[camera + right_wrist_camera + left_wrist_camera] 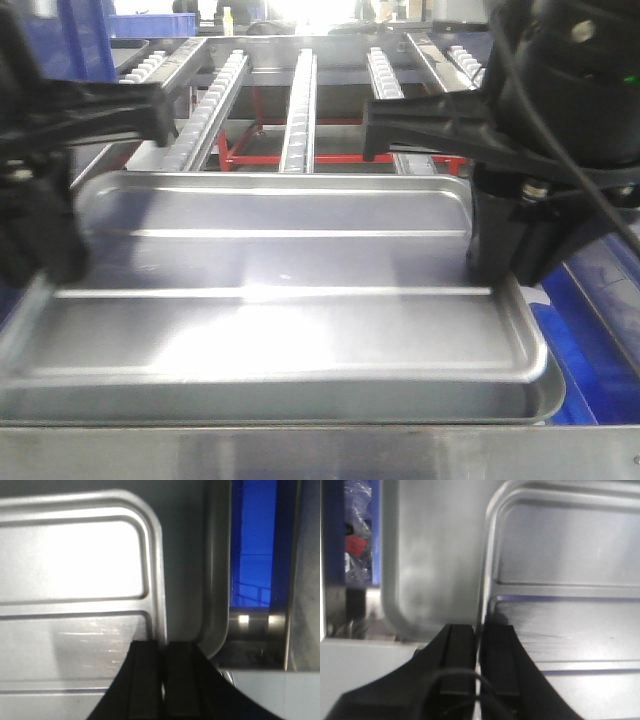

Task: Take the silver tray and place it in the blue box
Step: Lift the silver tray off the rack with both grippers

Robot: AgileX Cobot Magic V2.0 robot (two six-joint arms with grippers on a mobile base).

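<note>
The silver tray (290,260) fills the middle of the front view, shallow, with two long ridges across its bottom. My left gripper (50,270) is shut on its left rim, and the left wrist view shows both black fingers (460,655) pinching that thin rim (485,570). My right gripper (495,270) is shut on the right rim; in the right wrist view the rim (159,570) runs down between the closed fingers (182,675). The tray (70,560) hangs just above a larger pan. Part of the blue box (600,340) shows at the right, also seen past the pan as a blue wall (252,545).
A larger, deeper silver pan (550,395) lies right under the tray, its sloping side (430,555) and rim (217,555) showing in the wrist views. Roller rails (300,100) on a red frame (250,155) stand behind. More blue bins (80,40) are at the back left.
</note>
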